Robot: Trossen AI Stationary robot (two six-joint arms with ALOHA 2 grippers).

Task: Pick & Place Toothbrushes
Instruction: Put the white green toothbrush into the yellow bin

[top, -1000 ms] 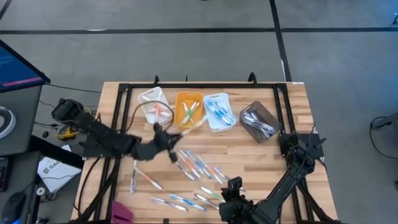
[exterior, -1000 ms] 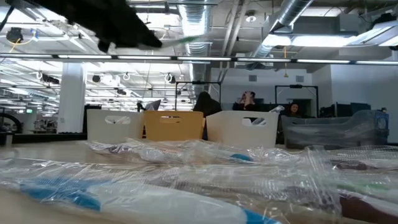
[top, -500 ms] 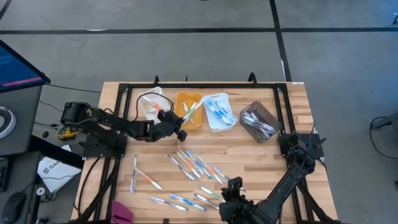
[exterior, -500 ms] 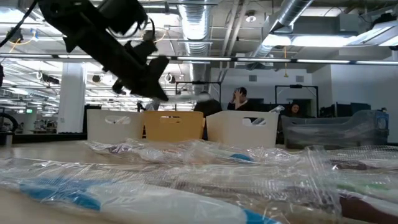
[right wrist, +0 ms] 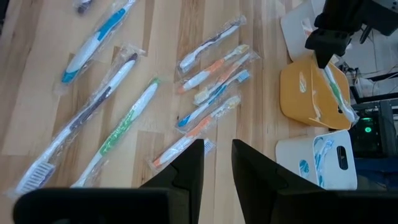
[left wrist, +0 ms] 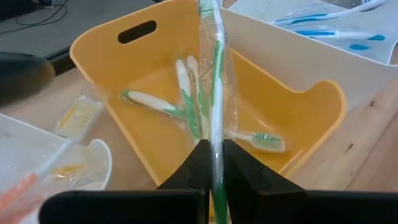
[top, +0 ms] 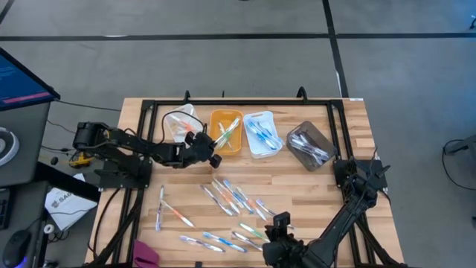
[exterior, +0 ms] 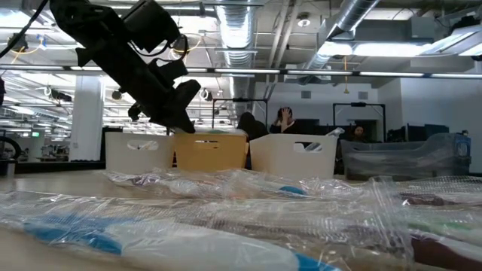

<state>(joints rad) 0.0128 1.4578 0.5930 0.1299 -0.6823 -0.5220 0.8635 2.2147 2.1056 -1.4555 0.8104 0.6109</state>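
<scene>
The left arm (top: 126,145) stretches low across the table from its base, its gripper (top: 209,146) at the near edge of the yellow bin (top: 225,131) and pinching a wrapped green toothbrush (left wrist: 215,81) that slants over the bin. The right arm (top: 349,205) folds back, its gripper (top: 280,223) partly spread and empty. Loose toothbrushes (top: 227,199) lie just beyond it.

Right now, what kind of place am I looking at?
Likely a robotics lab in an open industrial office: exposed ceiling ducts, people at desks behind, and a wooden table with two robot arms sorting toothbrushes.
</scene>
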